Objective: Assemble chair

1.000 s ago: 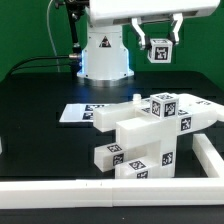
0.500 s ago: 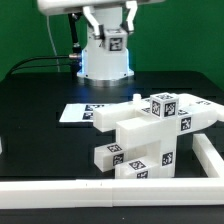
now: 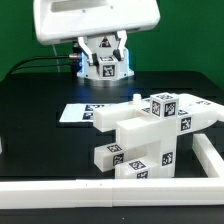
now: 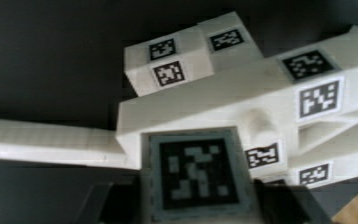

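My gripper [image 3: 104, 64] hangs in the air at the back of the table and is shut on a small white chair piece [image 3: 104, 69] with a black-and-white tag. In the wrist view this piece [image 4: 197, 172] sits between the dark fingers [image 4: 115, 203] in shadow. The part-built chair [image 3: 148, 130], a cluster of white tagged blocks and slabs, stands on the black table at the exterior view's right, in front of and below the gripper. In the wrist view the chair cluster [image 4: 211, 90] lies beyond the held piece.
The marker board [image 3: 76, 113] lies flat to the left of the chair cluster in the exterior view. A long white border rail [image 3: 90, 190] runs along the front, and another rail [image 3: 208, 156] runs along the exterior view's right. The robot base [image 3: 84, 66] stands at the back.
The gripper, holding the small tagged piece, has moved from the exterior view's upper right to the left and lower, and its white body now fills more of the top.
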Controlling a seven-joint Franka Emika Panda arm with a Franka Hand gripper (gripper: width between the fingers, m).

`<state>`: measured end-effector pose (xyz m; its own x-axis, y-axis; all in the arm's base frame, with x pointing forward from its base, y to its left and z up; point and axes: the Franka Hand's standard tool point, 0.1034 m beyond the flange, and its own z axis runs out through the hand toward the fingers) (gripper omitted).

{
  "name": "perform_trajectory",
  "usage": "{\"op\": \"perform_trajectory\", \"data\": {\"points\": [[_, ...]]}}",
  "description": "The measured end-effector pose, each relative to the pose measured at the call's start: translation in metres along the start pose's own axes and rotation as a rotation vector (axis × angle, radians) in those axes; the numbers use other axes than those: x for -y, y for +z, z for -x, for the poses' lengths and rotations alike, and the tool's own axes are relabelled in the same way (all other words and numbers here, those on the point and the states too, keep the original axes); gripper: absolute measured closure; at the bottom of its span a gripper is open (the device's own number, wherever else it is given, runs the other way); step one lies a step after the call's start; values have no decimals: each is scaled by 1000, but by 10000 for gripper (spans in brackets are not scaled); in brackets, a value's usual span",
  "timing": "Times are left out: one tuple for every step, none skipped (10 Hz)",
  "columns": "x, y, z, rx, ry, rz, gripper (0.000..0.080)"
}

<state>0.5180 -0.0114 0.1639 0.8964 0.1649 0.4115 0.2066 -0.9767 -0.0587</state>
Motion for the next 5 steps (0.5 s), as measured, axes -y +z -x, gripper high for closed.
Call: {"op": "perform_trajectory", "data": {"points": [[9,-8,-10,-17,-6,-7,515],[13,-12,-16,-21,4,-14,515],[20,-14,-21,-30,27,-14,515],[30,-14,-26,-37,28,-16,515],[37,-15,-35,-44,22,-18,515]]}}
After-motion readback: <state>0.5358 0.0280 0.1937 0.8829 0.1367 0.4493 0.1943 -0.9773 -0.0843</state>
